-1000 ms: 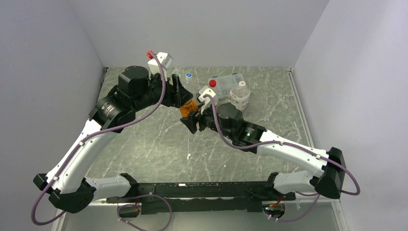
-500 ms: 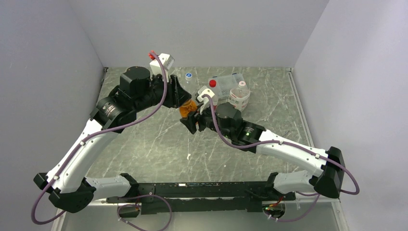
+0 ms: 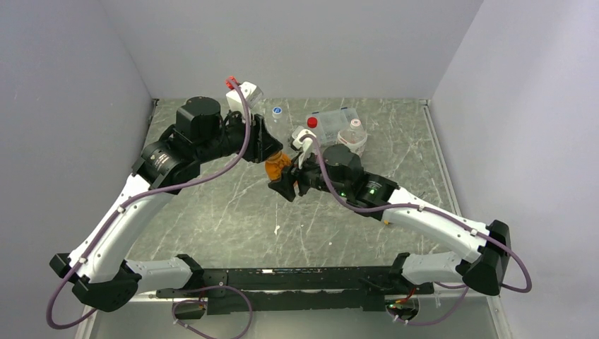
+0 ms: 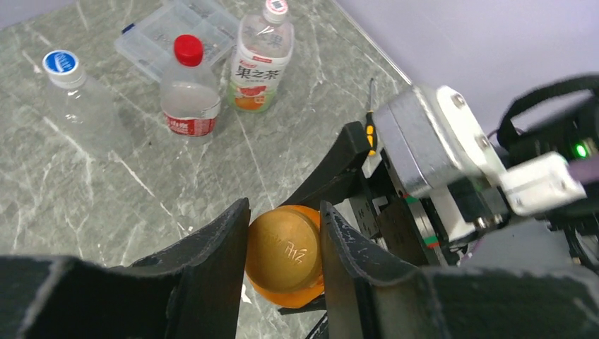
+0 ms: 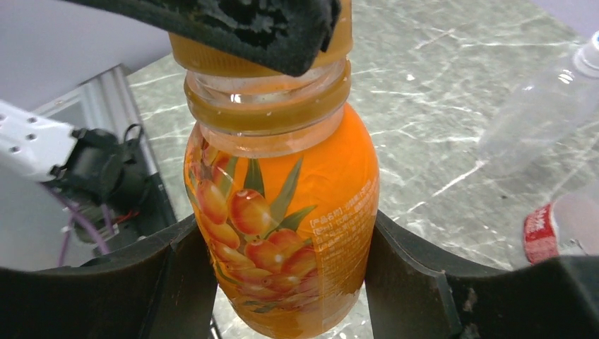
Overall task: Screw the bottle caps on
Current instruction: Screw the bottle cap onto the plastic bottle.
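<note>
The right end effector (image 5: 281, 265) grips the squat orange bottle (image 5: 282, 191) around its body. The left end effector (image 4: 284, 220) is clamped on the orange cap (image 4: 281, 256) atop its neck.

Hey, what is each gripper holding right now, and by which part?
The left gripper pinches the orange cap by its sides, atop the orange bottle. The right gripper clamps that bottle's body at the label.

A pad (image 5: 233, 25) of the left tool (image 4: 284, 208) hides most of the orange cap (image 5: 212, 62); bottle (image 5: 282, 212) base seemingly cropped.
</note>
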Available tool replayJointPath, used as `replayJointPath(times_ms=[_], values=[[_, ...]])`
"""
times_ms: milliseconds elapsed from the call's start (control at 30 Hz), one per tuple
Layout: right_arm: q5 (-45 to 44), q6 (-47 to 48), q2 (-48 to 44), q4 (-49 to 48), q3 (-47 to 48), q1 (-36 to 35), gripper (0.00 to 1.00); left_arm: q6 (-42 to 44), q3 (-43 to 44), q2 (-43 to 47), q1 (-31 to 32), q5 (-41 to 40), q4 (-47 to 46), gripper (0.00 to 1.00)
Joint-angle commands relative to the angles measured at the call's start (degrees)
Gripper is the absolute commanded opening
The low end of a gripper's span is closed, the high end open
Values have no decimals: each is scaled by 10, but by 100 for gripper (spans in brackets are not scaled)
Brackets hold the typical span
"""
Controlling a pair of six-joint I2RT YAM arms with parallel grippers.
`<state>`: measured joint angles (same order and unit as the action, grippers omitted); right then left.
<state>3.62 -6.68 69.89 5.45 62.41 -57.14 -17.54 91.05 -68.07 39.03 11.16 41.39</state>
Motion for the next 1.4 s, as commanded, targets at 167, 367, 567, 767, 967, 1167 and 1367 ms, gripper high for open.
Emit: replayJointPath(times_ms=[167, 367, 567, 767, 967, 1167, 1367], values=[[285, -65, -68, -105, 28, 61, 25, 64, 17, 19, 3, 161, 14, 7], [308, -64, -67, -87, 45, 64, 25, 42, 34, 29, 3, 152, -11, 17], [249, -42, -54, -57, 45, 59, 25, 6, 72, 42, 3, 28, -44, 63], [110, -30, -51, -48, 35, 35, 26, -5, 73, 37, 2, -32, -37, 83], [54, -47, -42, -72, 32, 34, 25, -12, 27, 48, 2, -47, -53, 88], [52, -51, -30, -76, 38, 31, 25, -25, -18, 61, 2, -43, -98, 89], [52, -52, -28, -78, 41, 29, 25, -36, -34, 61, 2, -26, -118, 88]])
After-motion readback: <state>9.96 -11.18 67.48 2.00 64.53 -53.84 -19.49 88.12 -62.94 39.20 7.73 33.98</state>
